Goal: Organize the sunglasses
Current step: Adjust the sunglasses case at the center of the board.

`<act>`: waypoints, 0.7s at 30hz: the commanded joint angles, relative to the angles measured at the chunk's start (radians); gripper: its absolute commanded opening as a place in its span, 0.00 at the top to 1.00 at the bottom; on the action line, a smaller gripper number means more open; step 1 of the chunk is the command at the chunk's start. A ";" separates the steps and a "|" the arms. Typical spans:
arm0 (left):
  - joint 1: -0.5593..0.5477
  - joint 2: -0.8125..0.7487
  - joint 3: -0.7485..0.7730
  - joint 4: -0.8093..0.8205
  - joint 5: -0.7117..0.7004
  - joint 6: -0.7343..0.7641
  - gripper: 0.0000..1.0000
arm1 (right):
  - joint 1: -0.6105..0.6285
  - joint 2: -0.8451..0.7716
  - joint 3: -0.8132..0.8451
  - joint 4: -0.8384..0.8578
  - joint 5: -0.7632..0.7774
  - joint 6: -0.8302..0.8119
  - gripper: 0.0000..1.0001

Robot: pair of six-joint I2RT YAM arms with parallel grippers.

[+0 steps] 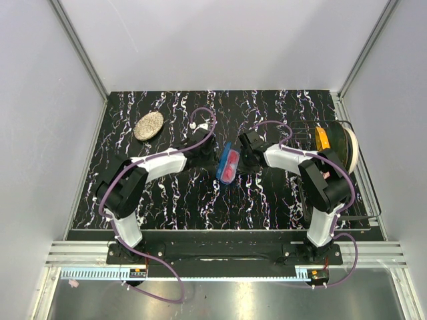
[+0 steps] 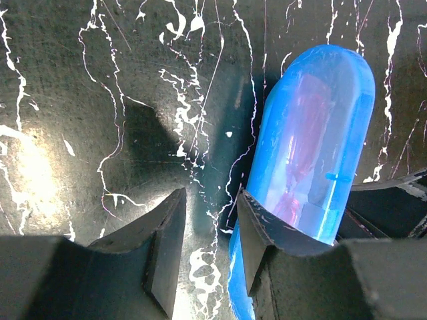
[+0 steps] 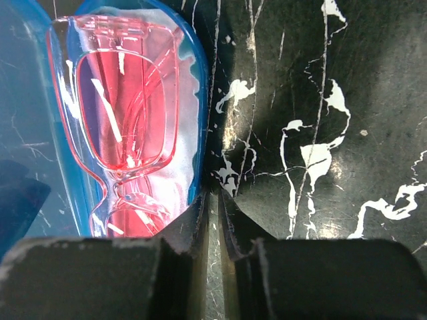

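The sunglasses [image 3: 127, 107], pink with translucent pink lenses, lie folded inside the open blue case [image 1: 227, 167] on a pale lining, mid-table. In the left wrist view the case's translucent blue lid [image 2: 313, 133] stands up, and pink shows through it. My left gripper [image 2: 210, 200] is open at the case's left side. Only bare table lies between its fingers, and its right finger [image 2: 257, 227] rests against the case's edge. My right gripper [image 3: 213, 197] sits just right of the case rim [image 3: 200, 100], shut to a thin slit with nothing in it.
A speckled beige oval object [image 1: 148, 125] lies at the back left. A wire rack holding an orange item, a dark round one and a white round one sits at the right edge beside my right arm. Grey walls close in the black marbled table [image 1: 173, 200] on three sides.
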 commanded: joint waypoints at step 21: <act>0.015 -0.165 -0.081 0.051 -0.220 -0.066 0.58 | 0.014 0.028 0.030 -0.014 0.057 0.001 0.87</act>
